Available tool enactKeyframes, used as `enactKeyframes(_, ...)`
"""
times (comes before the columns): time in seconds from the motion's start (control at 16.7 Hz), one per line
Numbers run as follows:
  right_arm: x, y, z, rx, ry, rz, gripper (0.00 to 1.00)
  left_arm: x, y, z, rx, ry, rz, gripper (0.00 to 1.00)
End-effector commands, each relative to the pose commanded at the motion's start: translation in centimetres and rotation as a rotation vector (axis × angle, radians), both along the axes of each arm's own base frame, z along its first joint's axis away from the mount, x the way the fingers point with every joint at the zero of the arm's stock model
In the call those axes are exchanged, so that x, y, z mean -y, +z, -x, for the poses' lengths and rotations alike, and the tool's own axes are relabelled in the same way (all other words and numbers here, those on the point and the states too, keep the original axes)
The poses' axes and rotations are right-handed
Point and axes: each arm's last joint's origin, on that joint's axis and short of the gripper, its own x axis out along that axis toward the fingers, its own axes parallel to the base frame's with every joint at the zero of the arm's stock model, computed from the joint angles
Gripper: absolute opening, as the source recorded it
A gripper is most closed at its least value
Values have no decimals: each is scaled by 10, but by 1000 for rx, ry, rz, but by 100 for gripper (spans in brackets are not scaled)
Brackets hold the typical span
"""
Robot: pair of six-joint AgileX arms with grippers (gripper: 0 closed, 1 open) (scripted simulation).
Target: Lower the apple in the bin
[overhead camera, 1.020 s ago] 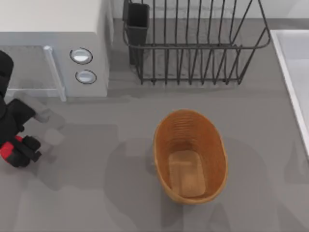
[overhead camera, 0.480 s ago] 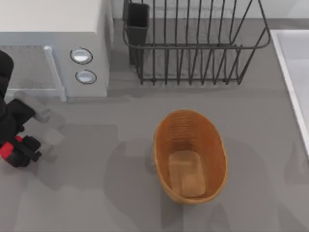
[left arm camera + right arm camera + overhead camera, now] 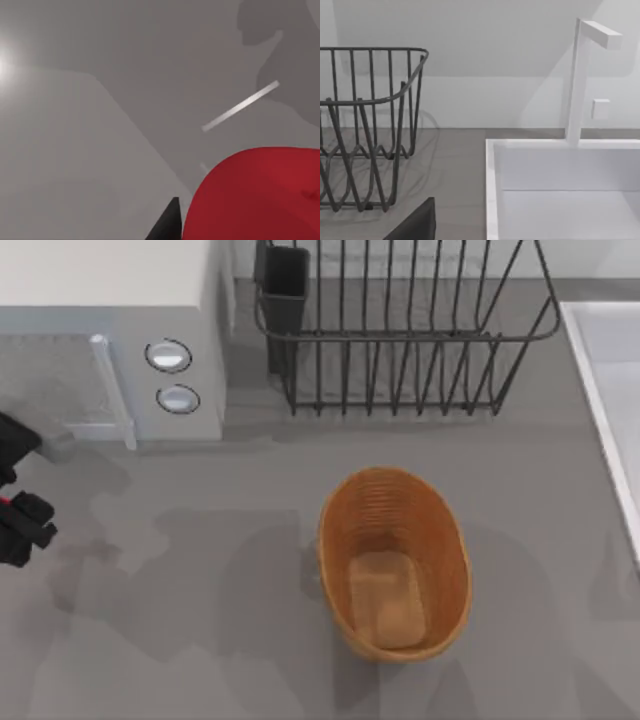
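Note:
The apple (image 3: 260, 195) is bright red and sits close to the camera in the left wrist view, beside a black fingertip (image 3: 167, 225). My left gripper (image 3: 22, 528) is at the far left edge of the top view, in front of the microwave, shut on the apple, of which a red sliver (image 3: 4, 502) shows. The bin (image 3: 330, 540), an oval orange-brown wicker basket, stands right of centre, far from that gripper, with nothing inside. A dark part of my right gripper (image 3: 415, 222) shows in the right wrist view.
A white microwave (image 3: 110, 300) with two round knobs fills the back left. A black wire dish rack (image 3: 400, 340) stands behind the basket. A white sink (image 3: 560, 190) with a tap runs along the right edge. Bare grey tabletop lies between gripper and basket.
My left gripper has moved with the apple toward the left edge and a little toward the back of the top view. The basket has stayed put.

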Motion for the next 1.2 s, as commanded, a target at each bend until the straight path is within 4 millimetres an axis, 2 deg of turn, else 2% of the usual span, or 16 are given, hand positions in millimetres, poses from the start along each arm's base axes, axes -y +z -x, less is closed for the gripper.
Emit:
enactKeyframes(0.24, 0, 0, 0, 0, 0, 0, 100, 0, 53, 1, 39, -6, 0, 0)
enactKeyframes(0.42, 0, 0, 0, 0, 0, 0, 100, 3, 79, -4, 50, -33, 6, 0)
enactKeyframes(0.6, 0, 0, 0, 0, 0, 0, 100, 6, 87, -11, 31, -56, 14, 0)
enactKeyframes(1.02, 0, 0, 0, 0, 0, 0, 100, 5, 87, -12, 25, -57, 15, 0)
enactKeyframes(1.2, 0, 0, 0, 0, 0, 0, 100, 21, 92, -15, 44, -41, 32, 0)
